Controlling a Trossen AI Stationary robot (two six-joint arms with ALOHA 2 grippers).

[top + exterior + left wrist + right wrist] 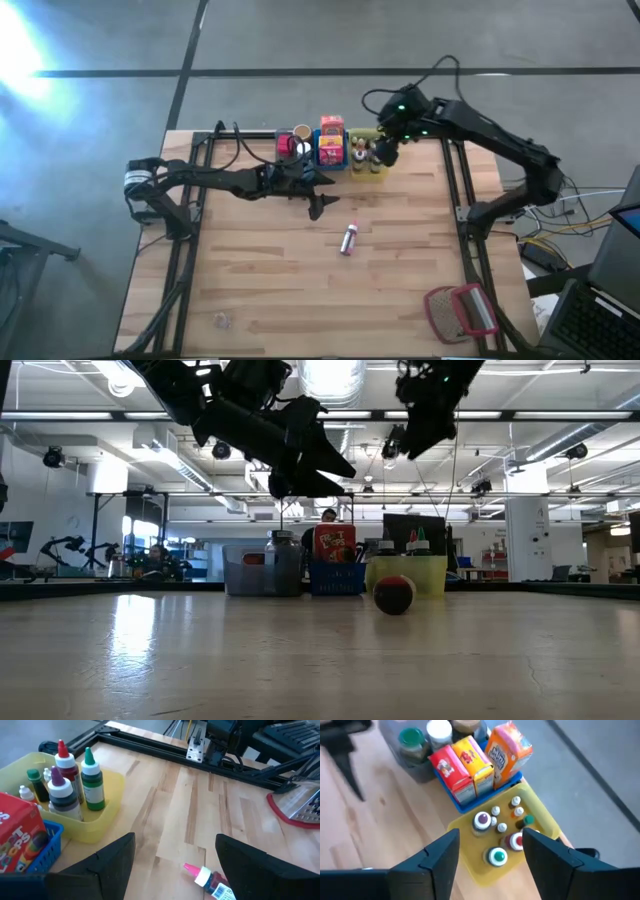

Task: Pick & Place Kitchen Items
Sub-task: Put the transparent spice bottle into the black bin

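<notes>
A small bottle (349, 238) with a pink cap lies on its side on the wooden table, near the middle. My left gripper (317, 208) hangs open above the table just beyond it; the left wrist view shows the bottle (212, 882) near its fingers, untouched. My right gripper (385, 152) hangs open high over the yellow bin (545, 822), where several small coloured-cap bottles (497, 856) stand upright. Beside it, a blue bin (332, 158) holds upright boxes (470, 762), and a grey bin (290, 148) holds jars.
The three bins stand in a row at the table's far edge. A red-framed grey mesh object (460, 310) lies at the near right corner. Black frame rails (455, 190) run along the table's left and right sides. Bare wood lies between the lying bottle and the near edge.
</notes>
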